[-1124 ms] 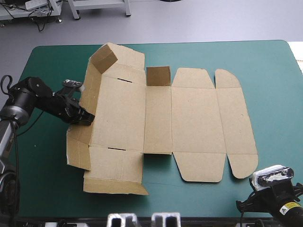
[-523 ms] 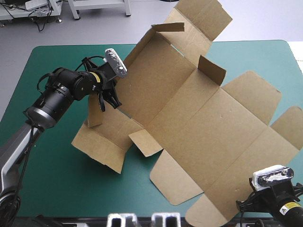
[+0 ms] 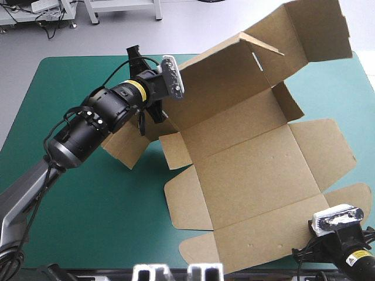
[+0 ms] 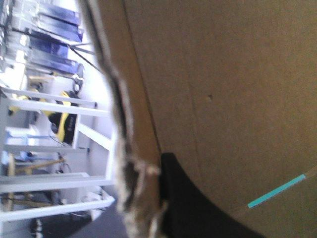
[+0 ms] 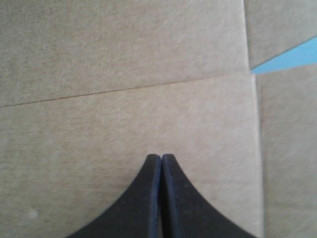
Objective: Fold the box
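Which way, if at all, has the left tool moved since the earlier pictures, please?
Yes. The left tool has moved away from the table's left edge toward its far edge and middle, lifting that end of the box off it.

Robotics lab bench
A table [image 3: 76, 222] with a teal-green cover stands on bare grey floor [image 3: 193, 32]. Beyond the left gripper [image 3: 146, 120] are white metal frame legs [image 3: 92, 12] and loose cables [image 3: 50, 26].

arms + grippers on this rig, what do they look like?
Left arm: black round segments, yellow ring near the wrist, grey lower link. Right arm: black, with a yellow label. Right gripper: two broad black fingers shaped like curved fins.
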`<state>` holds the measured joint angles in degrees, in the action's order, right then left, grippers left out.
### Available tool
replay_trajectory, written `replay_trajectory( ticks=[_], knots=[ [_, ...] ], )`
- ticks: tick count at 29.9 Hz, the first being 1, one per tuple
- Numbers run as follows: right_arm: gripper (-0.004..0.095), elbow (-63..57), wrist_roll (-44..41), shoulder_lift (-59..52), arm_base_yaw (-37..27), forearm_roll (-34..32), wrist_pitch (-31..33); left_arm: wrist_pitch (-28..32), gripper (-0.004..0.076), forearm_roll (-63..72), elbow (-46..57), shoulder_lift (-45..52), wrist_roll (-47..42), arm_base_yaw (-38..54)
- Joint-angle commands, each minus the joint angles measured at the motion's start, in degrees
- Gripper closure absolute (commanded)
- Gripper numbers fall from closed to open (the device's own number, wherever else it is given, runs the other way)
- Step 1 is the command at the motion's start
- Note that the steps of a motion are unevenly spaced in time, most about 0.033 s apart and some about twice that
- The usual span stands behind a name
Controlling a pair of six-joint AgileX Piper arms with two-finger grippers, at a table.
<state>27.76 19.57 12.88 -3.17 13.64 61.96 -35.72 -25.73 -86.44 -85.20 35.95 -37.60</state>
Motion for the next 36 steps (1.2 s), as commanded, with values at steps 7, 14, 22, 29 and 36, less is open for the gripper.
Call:
replay_trajectory(
  ticks=[7, 14, 22, 29, 36],
  knots=[
    [0.0927, 4.2, 0.4, 0.6, 0.1, 1.7, -3.6, 4.0, 0.0734, -16.9, -2.2, 0.7, -3.3, -7.6],
    [0.0927, 13.4, 0.2, 0.8, 0.1, 2.0, -1.1, 1.1, 0.0734, -17.1, -0.8, -0.9, -7.8, -9.0],
    [0.0927, 23.6, -2.0, 7.6, 0.1, 6.5, -1.5, 3.3, 0.0734, -43.0, 11.6, -0.9, -28.3, -10.4],
    [0.0927, 34.8, -1.7, 21.2, 0.1, 8.8, -5.0, 0.9, 0.0734, -73.3, 21.4, -0.5, -58.6, -10.4],
    [0.0927, 48.8, -0.2, 37.2, 0.1, 8.8, -7.5, -1.8, 0.0734, -75.6, 26.8, -0.3, -62.0, -10.4]
  ],
)
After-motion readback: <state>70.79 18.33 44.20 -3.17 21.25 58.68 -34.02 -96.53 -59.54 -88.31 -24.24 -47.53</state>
